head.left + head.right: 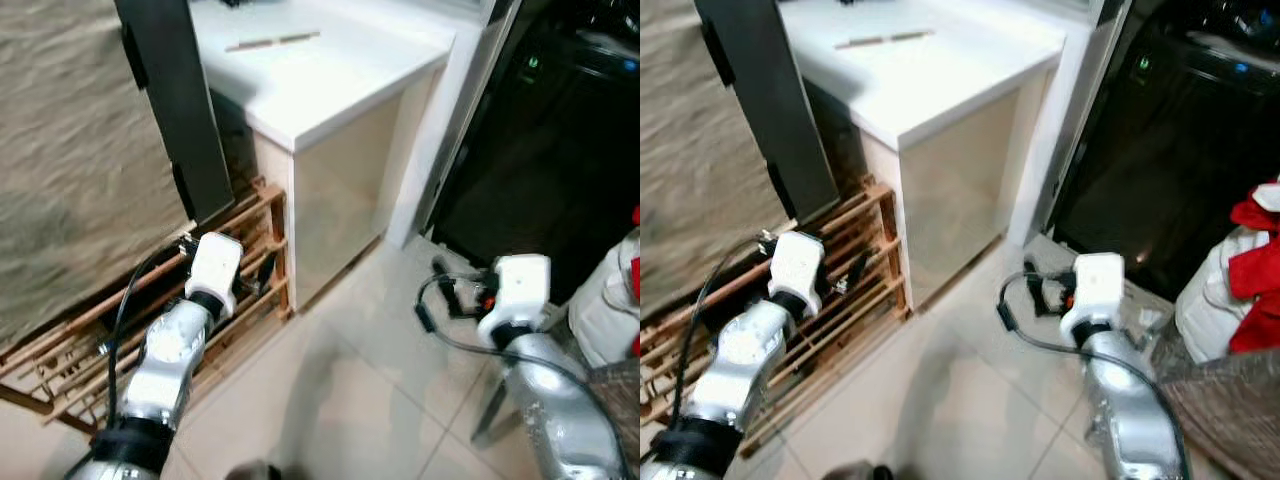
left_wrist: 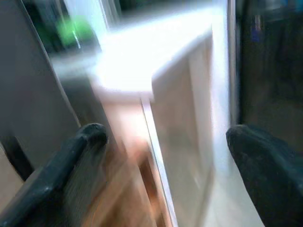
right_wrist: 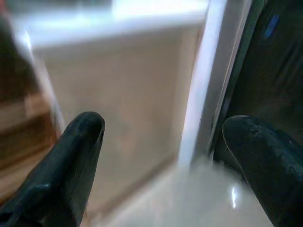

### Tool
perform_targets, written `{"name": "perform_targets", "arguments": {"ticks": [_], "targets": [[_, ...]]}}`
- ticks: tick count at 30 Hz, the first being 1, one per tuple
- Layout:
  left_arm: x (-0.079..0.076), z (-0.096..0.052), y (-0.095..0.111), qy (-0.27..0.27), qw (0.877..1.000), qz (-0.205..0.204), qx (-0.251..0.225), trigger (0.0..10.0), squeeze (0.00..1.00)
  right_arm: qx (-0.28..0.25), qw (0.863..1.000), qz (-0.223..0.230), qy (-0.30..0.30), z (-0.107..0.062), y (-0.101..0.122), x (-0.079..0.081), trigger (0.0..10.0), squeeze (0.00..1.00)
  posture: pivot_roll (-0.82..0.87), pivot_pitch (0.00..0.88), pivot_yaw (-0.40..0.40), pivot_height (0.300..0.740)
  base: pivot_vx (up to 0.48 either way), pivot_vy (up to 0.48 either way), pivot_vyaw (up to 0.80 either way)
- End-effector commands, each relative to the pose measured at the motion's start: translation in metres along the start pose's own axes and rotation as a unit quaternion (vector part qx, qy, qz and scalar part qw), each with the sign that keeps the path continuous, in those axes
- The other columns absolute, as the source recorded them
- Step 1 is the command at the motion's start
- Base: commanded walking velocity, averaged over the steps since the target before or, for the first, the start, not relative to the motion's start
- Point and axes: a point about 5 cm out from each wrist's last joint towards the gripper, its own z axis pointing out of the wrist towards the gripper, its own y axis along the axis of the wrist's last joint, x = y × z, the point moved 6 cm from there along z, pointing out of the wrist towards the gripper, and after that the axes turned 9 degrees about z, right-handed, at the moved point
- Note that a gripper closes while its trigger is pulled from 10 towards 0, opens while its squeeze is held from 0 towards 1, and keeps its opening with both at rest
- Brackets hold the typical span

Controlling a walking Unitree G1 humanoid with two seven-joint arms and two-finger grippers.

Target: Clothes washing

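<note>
A dark appliance [image 1: 560, 140] with a small green light [image 1: 531, 66] stands at the back right, its front in shadow. White and red clothes [image 1: 1240, 270] are heaped at the right edge over a woven basket [image 1: 1230, 400]. My right gripper [image 3: 163, 127] is open and empty, high over the tiles in front of the dark appliance, a short way left of the clothes. My left gripper [image 2: 165, 137] is also open and empty, held by the wooden rack [image 1: 250, 240] beside the white cabinet [image 1: 340, 180].
The white counter [image 1: 330, 70] carries two thin sticks [image 1: 272, 41]. A dark panel [image 1: 185, 110] leans behind the low wooden rack, with a beige textured surface [image 1: 70, 150] to its left. Pale floor tiles [image 1: 350, 380] lie between my arms.
</note>
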Motion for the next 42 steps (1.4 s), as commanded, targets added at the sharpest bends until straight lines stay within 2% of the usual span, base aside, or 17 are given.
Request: {"name": "perform_targets", "arguments": {"ticks": [1,2,3,4,5,6,7,8,9,12,16,20,24,27,32,39,42], "targets": [[0.010,0.003,0.017,0.026,1.000,0.008,-0.009,10.0,1.00,-0.026,0.999,0.002,-0.020,-0.001,0.020,-0.005,10.0,1.00,-0.01,0.000,0.057,0.740,0.000,0.000,0.00],[0.015,0.004,0.026,0.046,0.999,0.000,-0.021,10.0,1.00,-0.037,0.999,-0.018,-0.033,-0.002,0.029,-0.006,10.0,1.00,0.00,0.000,0.059,0.740,0.000,0.000,0.00],[0.018,0.006,0.033,0.061,0.997,-0.029,-0.025,10.0,0.60,-0.049,0.998,-0.026,-0.042,-0.001,0.038,-0.007,10.0,1.00,0.00,0.000,0.060,0.740,0.000,0.000,0.00],[0.021,0.006,0.037,0.076,0.996,-0.049,-0.020,10.0,0.00,-0.060,0.997,-0.023,-0.050,-0.001,0.045,-0.007,10.0,0.00,0.00,0.000,0.062,0.740,0.000,0.000,0.00],[0.022,0.010,0.042,0.086,0.991,-0.097,-0.016,10.0,0.00,-0.080,0.994,-0.022,-0.069,0.002,0.054,-0.008,10.0,0.00,0.01,0.000,0.065,0.740,0.000,0.000,0.00],[0.014,0.013,0.049,0.053,0.993,-0.099,-0.032,10.0,0.00,-0.076,0.993,-0.049,-0.081,0.005,0.055,-0.009,10.0,0.00,0.01,0.000,0.068,0.740,0.000,0.000,0.00],[0.009,0.014,0.052,0.039,0.996,-0.073,-0.037,10.0,0.00,-0.071,0.992,-0.067,-0.084,0.006,0.054,-0.009,10.0,0.00,0.01,0.000,0.071,0.740,0.000,0.000,0.00],[0.009,0.014,0.052,0.039,0.996,-0.073,-0.037,10.0,0.00,-0.071,0.992,-0.067,-0.084,0.006,0.054,-0.009,10.0,0.00,0.01,0.000,0.071,0.740,0.000,0.000,0.00],[0.005,0.012,0.059,0.030,0.998,-0.035,-0.044,10.0,0.00,-0.054,0.995,-0.019,-0.077,0.006,0.048,-0.004,10.0,0.00,0.01,0.000,0.078,0.740,0.000,0.000,0.00],[-0.003,0.013,0.057,0.011,0.998,-0.059,-0.014,10.0,0.00,-0.037,0.996,0.010,-0.077,0.009,0.046,0.000,10.0,0.00,0.01,0.000,0.081,0.740,0.000,0.000,0.00],[-0.006,0.014,0.064,0.007,0.999,-0.011,-0.029,10.0,0.00,-0.019,0.995,0.035,-0.093,0.013,0.037,0.000,10.0,0.00,0.01,0.000,0.074,0.740,0.000,0.000,0.00],[-0.008,0.014,0.066,-0.003,0.999,-0.030,-0.026,10.0,0.00,-0.006,0.995,0.024,-0.099,0.015,0.033,0.002,10.0,0.00,0.02,0.000,0.063,0.740,0.000,0.000,0.00],[-0.007,0.015,0.066,0.003,0.999,-0.024,-0.026,10.0,0.00,-0.006,0.994,-0.016,-0.106,0.018,0.032,0.003,10.0,0.00,0.03,0.000,0.056,0.740,0.156,0.000,0.00],[-0.004,0.018,0.067,0.013,0.999,-0.049,-0.016,10.0,0.00,0.013,0.995,0.011,-0.098,0.019,0.025,0.007,10.0,0.00,0.03,0.000,0.051,0.740,0.345,0.000,0.00],[-0.005,0.024,0.076,0.009,0.999,-0.044,-0.028,10.0,0.00,0.014,0.996,0.013,-0.084,0.022,0.026,0.013,10.0,0.00,0.03,0.000,0.049,0.740,0.343,0.000,-0.55],[0.003,0.019,0.070,0.021,0.999,-0.040,-0.017,10.0,0.00,0.008,0.997,0.020,-0.073,0.027,0.031,0.018,10.0,0.00,0.04,0.000,0.039,0.740,0.367,0.000,-0.80],[0.006,0.018,0.069,0.023,0.999,-0.035,-0.017,10.0,0.00,0.009,0.997,0.016,-0.071,0.029,0.031,0.019,10.0,0.00,0.04,0.000,0.035,0.740,0.375,0.000,0.00]]}}
